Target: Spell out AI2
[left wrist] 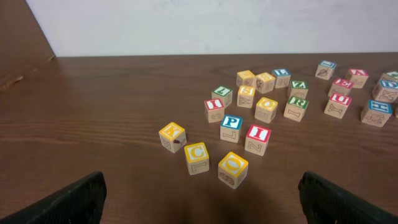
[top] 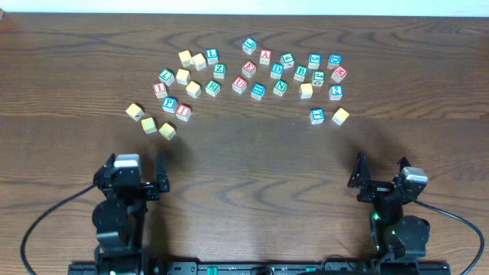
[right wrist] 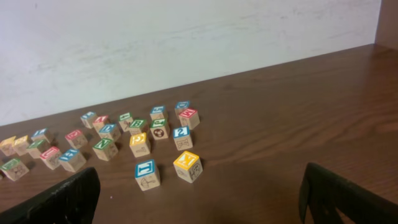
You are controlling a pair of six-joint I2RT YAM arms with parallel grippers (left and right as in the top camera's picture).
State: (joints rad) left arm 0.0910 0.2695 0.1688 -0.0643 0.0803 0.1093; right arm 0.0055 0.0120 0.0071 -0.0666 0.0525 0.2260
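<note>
The red "A" cube (top: 265, 56) sits in the far middle of the scattered cubes. A red "I" cube (top: 183, 112) lies at the near left of the group, next to a blue "P" cube; it also shows in the left wrist view (left wrist: 257, 134). The blue "2" cube (top: 335, 92) lies at the right, and shows in the right wrist view (right wrist: 181, 132). My left gripper (top: 131, 162) (left wrist: 202, 199) is open and empty, well short of the cubes. My right gripper (top: 380, 164) (right wrist: 199, 196) is open and empty too.
Many other letter cubes lie scattered across the far half of the table. Yellow cubes (top: 149, 124) lie nearest my left gripper; a blue cube (top: 317, 116) and a yellow cube (top: 341, 116) lie nearest my right. Another red-bordered cube (top: 160, 88) sits at the left.
</note>
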